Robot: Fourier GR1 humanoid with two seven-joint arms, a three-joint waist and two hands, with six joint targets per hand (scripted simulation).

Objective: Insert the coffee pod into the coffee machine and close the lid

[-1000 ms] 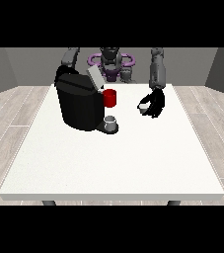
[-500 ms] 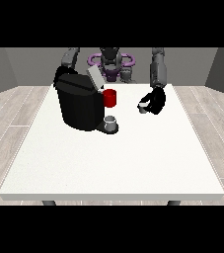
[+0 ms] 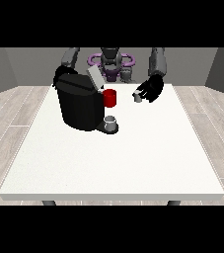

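stage: early, pod not inserted | hand at the view's right (image 3: 152, 90) is clasping the coffee pod (image 3: 137, 97) over the table's (image 3: 133, 158) far edge, apart from coffee machine (image 3: 81, 104) | lid (image 3: 94, 77) is standing open | other hand: hidden behind machine, cannot tell

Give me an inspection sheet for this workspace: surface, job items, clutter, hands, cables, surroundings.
Surface: large white table, mostly bare.
Job's things: black coffee machine with grey lid raised; small grey coffee pod at the right-side robot hand; grey cup on the machine's tray.
Clutter: none; the red cylinder beside the machine is its pod holder.
Robot hands: the one at the view's right has fingers curled round the pod, above the table; the one at the view's left sits behind the machine, fingers unclear.
Cables: nothing seen.
Surroundings: pale wood-plank floor, grey walls.
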